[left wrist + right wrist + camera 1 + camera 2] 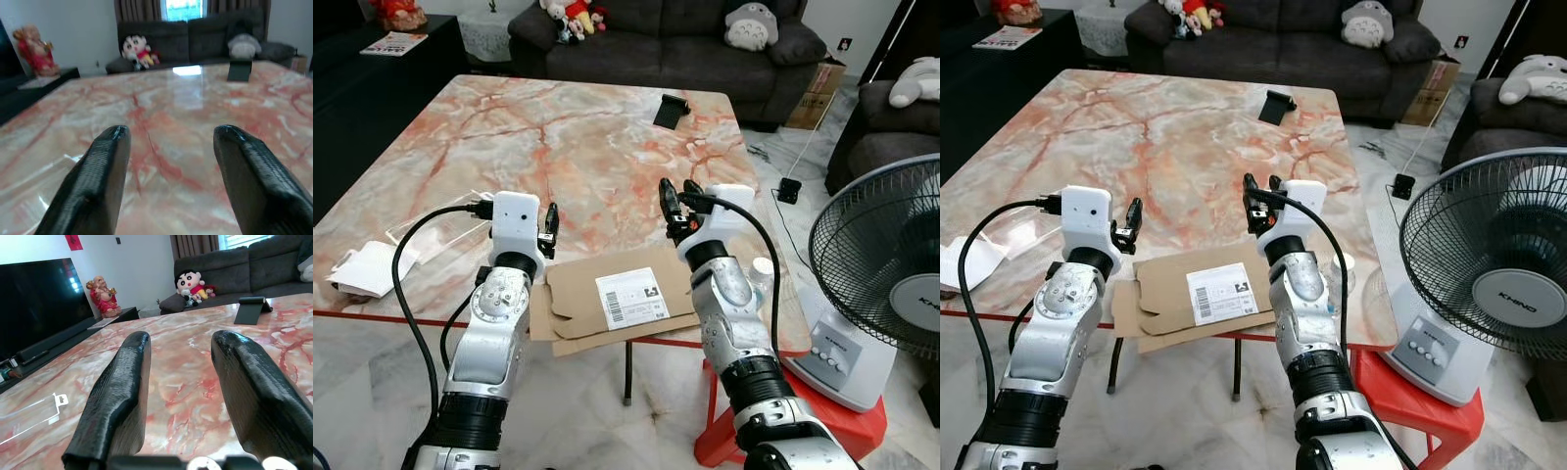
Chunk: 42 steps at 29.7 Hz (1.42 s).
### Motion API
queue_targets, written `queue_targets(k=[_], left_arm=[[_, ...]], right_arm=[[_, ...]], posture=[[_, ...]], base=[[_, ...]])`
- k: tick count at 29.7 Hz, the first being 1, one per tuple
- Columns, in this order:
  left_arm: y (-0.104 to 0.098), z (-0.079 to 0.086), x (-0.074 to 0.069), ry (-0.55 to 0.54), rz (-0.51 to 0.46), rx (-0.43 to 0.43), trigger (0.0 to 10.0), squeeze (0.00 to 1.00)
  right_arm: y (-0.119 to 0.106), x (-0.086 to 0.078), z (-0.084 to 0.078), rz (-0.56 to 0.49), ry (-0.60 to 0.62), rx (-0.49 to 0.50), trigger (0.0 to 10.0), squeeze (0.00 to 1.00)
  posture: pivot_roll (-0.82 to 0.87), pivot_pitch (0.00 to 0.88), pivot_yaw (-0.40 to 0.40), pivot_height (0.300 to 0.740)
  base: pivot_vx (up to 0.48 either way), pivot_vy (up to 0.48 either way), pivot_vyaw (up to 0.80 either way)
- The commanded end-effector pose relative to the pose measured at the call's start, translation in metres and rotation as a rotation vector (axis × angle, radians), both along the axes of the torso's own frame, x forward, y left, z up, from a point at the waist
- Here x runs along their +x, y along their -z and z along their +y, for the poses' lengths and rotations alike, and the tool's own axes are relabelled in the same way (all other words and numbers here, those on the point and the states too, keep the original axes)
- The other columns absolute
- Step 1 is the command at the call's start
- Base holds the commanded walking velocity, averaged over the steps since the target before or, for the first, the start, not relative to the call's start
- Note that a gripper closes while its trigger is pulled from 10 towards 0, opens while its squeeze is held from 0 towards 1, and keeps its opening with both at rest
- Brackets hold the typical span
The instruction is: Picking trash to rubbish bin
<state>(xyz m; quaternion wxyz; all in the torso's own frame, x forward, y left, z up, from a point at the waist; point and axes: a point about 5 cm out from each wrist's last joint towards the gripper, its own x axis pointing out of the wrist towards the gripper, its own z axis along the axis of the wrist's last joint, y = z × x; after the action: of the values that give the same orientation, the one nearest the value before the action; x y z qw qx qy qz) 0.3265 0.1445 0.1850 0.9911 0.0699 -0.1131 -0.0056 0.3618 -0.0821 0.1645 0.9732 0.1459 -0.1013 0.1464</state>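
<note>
Closest to the robot, a flattened cardboard piece with a white shipping label lies on the near edge of the desk, part of it jutting out past the rim toward the robot. That looks like the trash to collect. The left pincer is raised just beyond the cardboard's left end, its fingers spread with bare marble between them. The right pincer hangs just past the right end, likewise spread and gripping nothing.

Off to the left, a crumpled white paper sits at the desk's edge beside a clear plastic sheet; these may be trash as well. To the right stand a fan and a red stool, near the right arm's elbow.

Farther across the marble a small black stand rests near the far rim, and a dark sofa with soft toys sits behind.

No bin can be made out from here. The overhang is probably the best thing to use: one pincer could close over the cardboard's jutting edge, since the flat sheet gives little to pinch from above. A slow lift should keep it from sliding.
</note>
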Motion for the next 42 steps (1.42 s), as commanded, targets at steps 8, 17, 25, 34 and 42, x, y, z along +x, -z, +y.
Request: queue_targets(k=[8, 17, 25, 34, 42], left_arm=[[0.007, 0.003, 0.003, -0.040, -0.036, -0.016, 10.0, 0.00], [0.007, 0.000, 0.006, -0.026, -0.067, -0.013, 10.0, 0.00], [0.006, 0.001, 0.008, -0.031, -0.078, -0.010, 10.0, 0.00], [0.008, 0.003, 0.008, -0.034, -0.077, -0.010, 10.0, 0.00], [0.014, 0.003, 0.008, -0.034, -0.060, -0.016, 10.0, 0.00]], right_arm=[[-0.001, 0.002, 0.007, -0.006, -0.024, -0.006, 10.0, 0.00], [0.001, 0.000, 0.013, -0.009, -0.049, -0.003, 10.0, 0.00], [0.001, -0.003, 0.020, -0.012, -0.075, 0.002, 10.0, 0.00], [0.004, -0.005, 0.020, -0.010, -0.086, 0.000, 10.0, 0.00], [0.007, -0.005, 0.018, 0.003, -0.088, -0.008, 10.0, 0.00]], posture=[[0.04, 0.006, -0.071, 0.740], [0.03, 0.001, -0.069, 0.740], [0.03, 0.000, -0.069, 0.740], [0.03, 0.000, -0.073, 0.740], [0.03, 0.000, -0.081, 0.740]], base=[[-0.032, 0.000, 0.00], [-0.085, 0.000, 0.00], [0.000, 0.000, 0.00], [0.000, 0.000, 0.00], [0.000, 0.000, 0.00]])
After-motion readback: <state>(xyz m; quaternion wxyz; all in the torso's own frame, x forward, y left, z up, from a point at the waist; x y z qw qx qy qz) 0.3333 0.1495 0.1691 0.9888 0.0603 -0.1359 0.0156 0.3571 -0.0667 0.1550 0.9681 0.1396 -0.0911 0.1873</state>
